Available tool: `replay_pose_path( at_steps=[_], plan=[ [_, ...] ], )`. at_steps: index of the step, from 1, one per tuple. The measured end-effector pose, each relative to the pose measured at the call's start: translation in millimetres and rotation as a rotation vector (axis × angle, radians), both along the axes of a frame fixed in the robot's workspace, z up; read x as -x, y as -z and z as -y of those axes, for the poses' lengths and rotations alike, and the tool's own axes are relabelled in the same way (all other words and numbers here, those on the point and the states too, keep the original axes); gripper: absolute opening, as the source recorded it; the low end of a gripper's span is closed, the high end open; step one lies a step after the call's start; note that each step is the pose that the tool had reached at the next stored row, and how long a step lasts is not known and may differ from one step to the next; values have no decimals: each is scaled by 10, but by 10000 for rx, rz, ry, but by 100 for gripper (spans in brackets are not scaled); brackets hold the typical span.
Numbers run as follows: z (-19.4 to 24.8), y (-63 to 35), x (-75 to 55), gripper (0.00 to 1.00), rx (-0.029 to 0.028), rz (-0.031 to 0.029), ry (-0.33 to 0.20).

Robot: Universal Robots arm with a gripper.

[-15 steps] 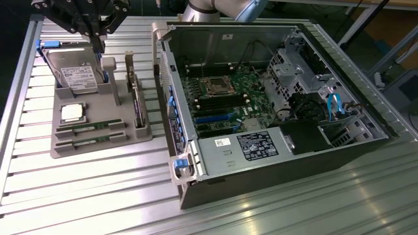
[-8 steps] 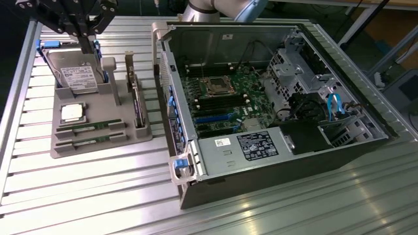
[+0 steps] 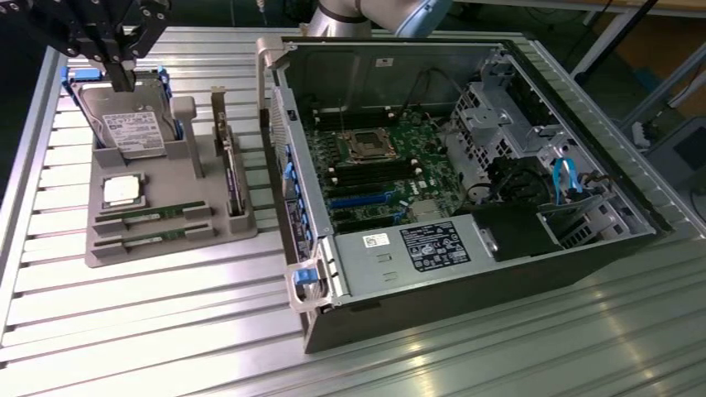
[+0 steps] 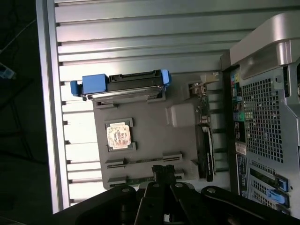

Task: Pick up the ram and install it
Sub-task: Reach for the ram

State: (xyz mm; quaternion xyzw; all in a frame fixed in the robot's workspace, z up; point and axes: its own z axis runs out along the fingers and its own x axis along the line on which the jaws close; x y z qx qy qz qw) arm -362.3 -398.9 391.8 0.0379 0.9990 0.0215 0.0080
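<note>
Grey tray (image 3: 177, 188): ram (image 3: 149, 217) apart from closed jaws

Thin green ram (image 3: 152, 216) on edge in tray (image 3: 165, 252) slot

Seemingly two ram sticks (image 3: 155, 214), one CPU (image 3: 121, 190).

Spreading under everything: a table (image 3: 155, 331) of ribbed aluminium slats, catching bright light in glaring patches toward the near edge. Showing past its edge at the exterior view's left: dark floor (image 3: 11, 107). Standing at the far right: grey metal frame bars (image 3: 607, 37) before a brownish surface (image 3: 673, 41).
</note>
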Motion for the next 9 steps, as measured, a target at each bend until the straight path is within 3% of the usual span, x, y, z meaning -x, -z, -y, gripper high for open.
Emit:
replay_pose_path(
  at_steps=[9],
  plan=[
    [0, 1, 99, 10, 1, -30, -1]
  ],
)
